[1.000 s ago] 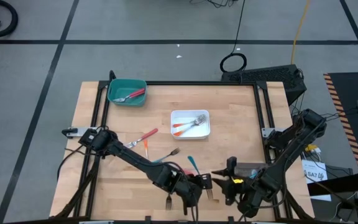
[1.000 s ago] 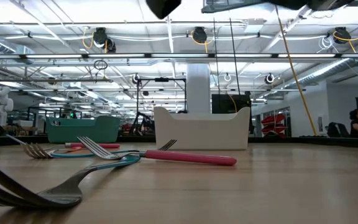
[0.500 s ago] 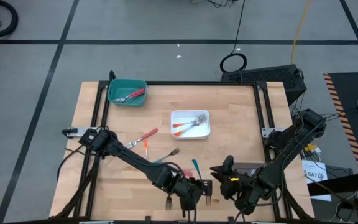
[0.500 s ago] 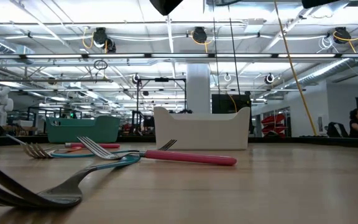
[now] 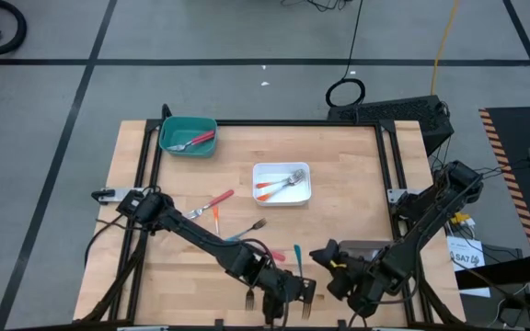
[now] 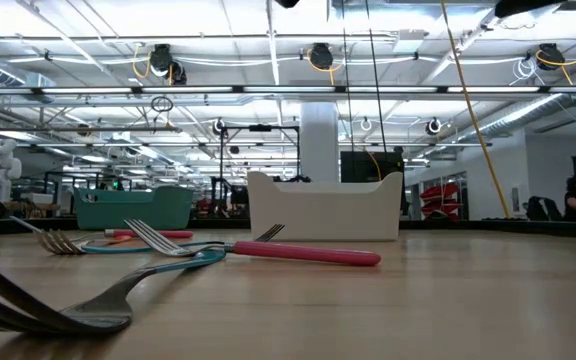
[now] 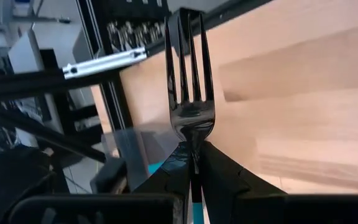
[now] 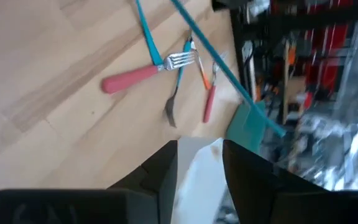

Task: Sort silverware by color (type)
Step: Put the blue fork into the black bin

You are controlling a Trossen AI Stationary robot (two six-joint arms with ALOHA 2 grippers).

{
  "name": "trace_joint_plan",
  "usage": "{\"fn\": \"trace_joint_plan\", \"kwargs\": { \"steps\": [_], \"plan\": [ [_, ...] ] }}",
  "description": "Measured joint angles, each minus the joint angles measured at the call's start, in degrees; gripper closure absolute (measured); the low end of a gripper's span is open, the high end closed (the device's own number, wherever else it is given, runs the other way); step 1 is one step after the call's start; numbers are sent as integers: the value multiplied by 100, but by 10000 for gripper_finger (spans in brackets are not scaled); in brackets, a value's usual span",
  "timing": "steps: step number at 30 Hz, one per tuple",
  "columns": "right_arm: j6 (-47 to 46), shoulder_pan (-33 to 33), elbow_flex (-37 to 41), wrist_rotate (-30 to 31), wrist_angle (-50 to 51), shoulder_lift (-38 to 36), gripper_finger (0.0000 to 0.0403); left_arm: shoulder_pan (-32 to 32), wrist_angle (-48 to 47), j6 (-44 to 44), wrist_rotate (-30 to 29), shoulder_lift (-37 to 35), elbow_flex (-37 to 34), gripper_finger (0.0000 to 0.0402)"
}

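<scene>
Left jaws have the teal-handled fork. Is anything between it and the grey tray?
Yes. The right gripper hangs at the grey tray's left end, between the tray and the teal-handled fork in the left gripper.

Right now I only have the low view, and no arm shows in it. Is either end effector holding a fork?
Observer: Yes. The left end effector is shut on a fork, gripping it at the neck just below the tines.
Operator: And the right one?
Observer: The right end effector is open with nothing between its fingers. It hangs close beside the left one, at the table's front.
Operator: I can't see over the wall of the white tray. What's inside?
Observer: The white tray holds orange-handled forks.
</scene>
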State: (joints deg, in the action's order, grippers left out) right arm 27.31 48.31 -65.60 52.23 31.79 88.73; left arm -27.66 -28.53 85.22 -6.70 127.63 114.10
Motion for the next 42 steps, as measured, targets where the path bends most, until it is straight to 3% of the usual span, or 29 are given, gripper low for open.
{"fn": "trace_joint_plan", "kwargs": {
  "steps": [16,26,34,42],
  "plan": [
    [2617,9,0,-300,-1371,0,248,0,10,9,520,0,0,369],
    [3027,-328,0,-903,-1471,0,250,0,96,43,711,0,0,369],
    [3236,-378,0,-907,-1462,0,282,0,183,47,837,0,0,369],
    [3360,-459,0,-1158,-1476,0,340,4,183,150,839,0,0,369]
  ]
}}
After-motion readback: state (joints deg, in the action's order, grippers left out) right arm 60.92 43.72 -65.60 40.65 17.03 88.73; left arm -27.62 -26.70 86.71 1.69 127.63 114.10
